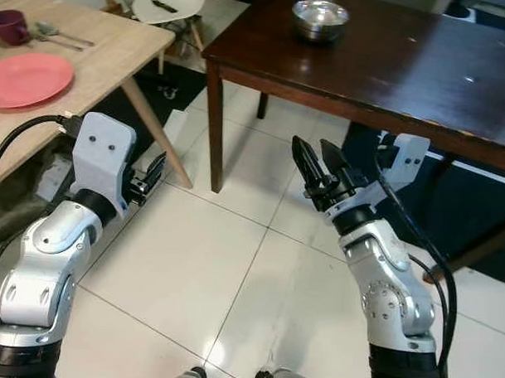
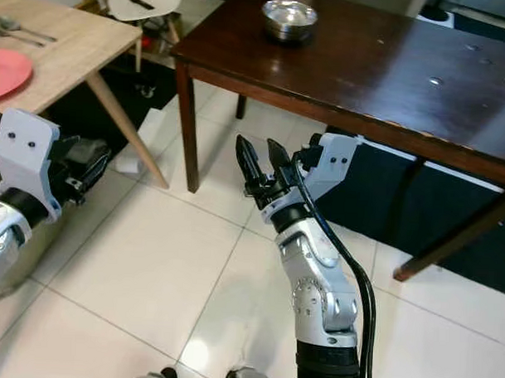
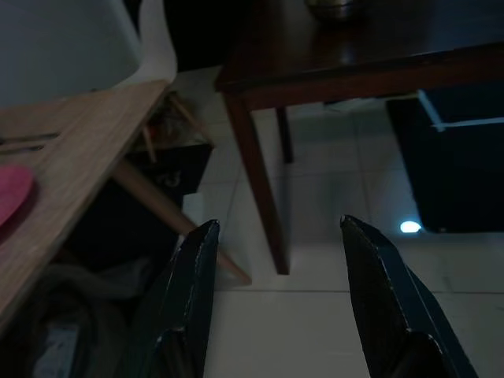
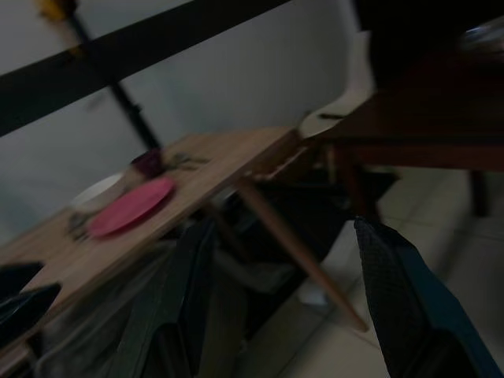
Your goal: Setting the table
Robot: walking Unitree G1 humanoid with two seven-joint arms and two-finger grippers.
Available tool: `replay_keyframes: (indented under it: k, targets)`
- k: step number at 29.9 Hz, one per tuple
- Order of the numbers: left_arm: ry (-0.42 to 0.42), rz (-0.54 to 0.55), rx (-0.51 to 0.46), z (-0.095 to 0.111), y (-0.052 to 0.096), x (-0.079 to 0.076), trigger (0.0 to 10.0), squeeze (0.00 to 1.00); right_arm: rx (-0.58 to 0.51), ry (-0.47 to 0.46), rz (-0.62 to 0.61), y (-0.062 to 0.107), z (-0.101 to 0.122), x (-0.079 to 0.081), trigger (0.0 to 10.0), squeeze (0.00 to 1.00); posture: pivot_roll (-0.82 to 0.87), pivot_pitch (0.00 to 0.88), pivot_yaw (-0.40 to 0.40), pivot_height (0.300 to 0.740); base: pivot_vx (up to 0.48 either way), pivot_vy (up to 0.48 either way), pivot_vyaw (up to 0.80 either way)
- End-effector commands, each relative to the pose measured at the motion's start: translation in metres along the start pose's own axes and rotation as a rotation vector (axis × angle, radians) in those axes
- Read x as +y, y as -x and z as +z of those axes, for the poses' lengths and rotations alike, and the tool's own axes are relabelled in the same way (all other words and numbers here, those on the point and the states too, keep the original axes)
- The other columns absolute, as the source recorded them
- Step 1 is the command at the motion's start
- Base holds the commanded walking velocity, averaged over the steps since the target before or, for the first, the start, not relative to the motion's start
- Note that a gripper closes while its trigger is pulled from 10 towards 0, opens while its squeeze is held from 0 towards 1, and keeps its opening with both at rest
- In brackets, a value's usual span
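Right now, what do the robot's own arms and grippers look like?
Both arms are jointed, glossy silver metal. The left gripper and the right gripper each have two long, pointed black fingers. A pale grey block with two small dark dots sits at each wrist, and black cables run along both arms.

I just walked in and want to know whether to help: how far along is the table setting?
Partly done: the light wooden table already holds a pink plate, a dark red cup and cutlery. Nothing is in hand: the left tool and right tool are both open over the tiled floor. Left, probably: the metal bowl sits alone on the dark table.
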State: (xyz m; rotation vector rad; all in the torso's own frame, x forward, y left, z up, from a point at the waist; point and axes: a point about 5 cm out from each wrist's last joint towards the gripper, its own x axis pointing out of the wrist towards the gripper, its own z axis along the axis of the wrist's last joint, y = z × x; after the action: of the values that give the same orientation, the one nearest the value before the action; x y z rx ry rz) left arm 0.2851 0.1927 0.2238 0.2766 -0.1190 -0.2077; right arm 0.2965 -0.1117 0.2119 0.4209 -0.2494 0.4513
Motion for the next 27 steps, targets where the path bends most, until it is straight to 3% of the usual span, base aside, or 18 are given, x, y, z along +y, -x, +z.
replay_keyframes:
  k: [1,7,27]
  targets:
    - [0.017,0.040,0.025,-0.0041,-0.0003,0.0048,10.0,0.00,0.035,-0.009,0.079,0.0034,-0.0047,0.0093,10.0,0.00,-0.01,0.070,0.008,0.740,0.000,0.000,0.78]
    - [0.030,0.072,0.024,-0.0035,-0.0014,0.0071,10.0,0.00,0.057,-0.020,0.156,0.0055,-0.0070,0.0185,10.0,0.00,-0.01,0.070,0.008,0.740,0.000,0.000,0.78]
    - [0.021,0.094,0.034,-0.0033,-0.0039,0.0097,10.0,0.00,0.056,-0.028,0.148,0.0053,-0.0063,0.0168,10.0,0.00,-0.01,0.075,0.010,0.740,0.000,0.000,0.78]
